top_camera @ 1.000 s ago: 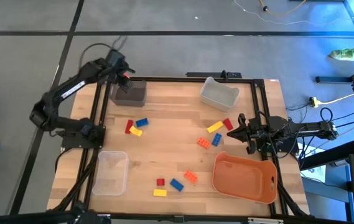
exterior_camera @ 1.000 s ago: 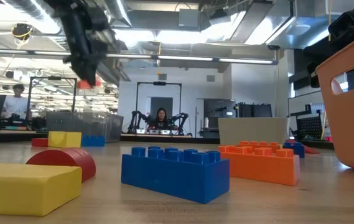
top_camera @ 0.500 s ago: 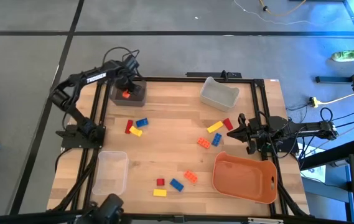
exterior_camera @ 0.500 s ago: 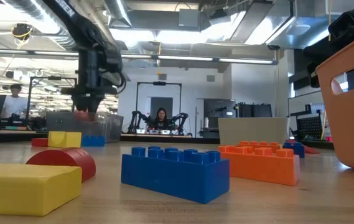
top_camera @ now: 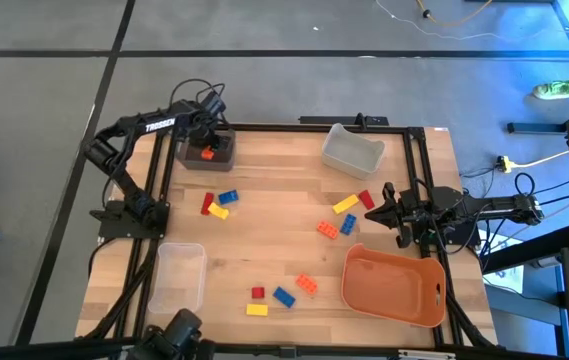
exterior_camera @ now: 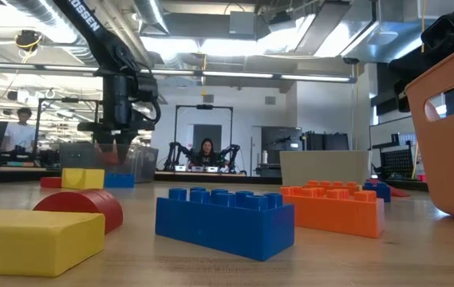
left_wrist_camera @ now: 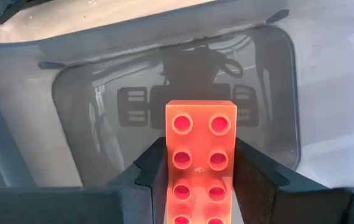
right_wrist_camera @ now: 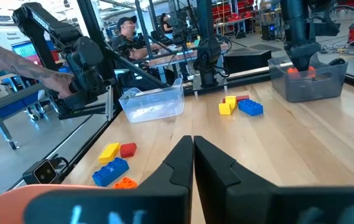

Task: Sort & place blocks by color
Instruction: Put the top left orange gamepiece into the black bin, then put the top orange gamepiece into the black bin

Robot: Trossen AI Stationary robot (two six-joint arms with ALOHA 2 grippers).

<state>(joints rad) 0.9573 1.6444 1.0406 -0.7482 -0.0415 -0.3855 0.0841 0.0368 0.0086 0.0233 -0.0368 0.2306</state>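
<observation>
My left gripper (top_camera: 207, 140) (left_wrist_camera: 201, 163) hangs inside the grey bin (top_camera: 220, 157) at the table's far left corner, shut on an orange-red studded brick (left_wrist_camera: 200, 146). In the low view the left gripper (exterior_camera: 118, 148) dips behind the bin's wall. Other blocks lie flat on the table: a red, blue and yellow group (top_camera: 219, 203), a yellow, red, orange and blue group (top_camera: 345, 213), and several near the front edge (top_camera: 282, 295). My right gripper (top_camera: 392, 213) (right_wrist_camera: 193, 155) waits shut at the table's right edge, above the orange tray (top_camera: 394, 290). My left gripper pinches the orange-red brick by its two long sides (left_wrist_camera: 170, 168) between the two fingers (left_wrist_camera: 251, 180), coming from above and pointing down into the grey bin. The brick's studded face shows in the wrist view. Whether the brick rests on the bin's floor cannot be told.
A clear bin (top_camera: 352, 150) stands at the far edge right of centre, and another clear bin (top_camera: 179, 278) at the near left. The orange tray fills the near right corner. Bare wood lies in the table's middle (top_camera: 274, 220). People show in the room beyond.
My left gripper, carrying the orange-red brick, has moved from above the grey bin almost straight down into it. The right arm has kept still.
</observation>
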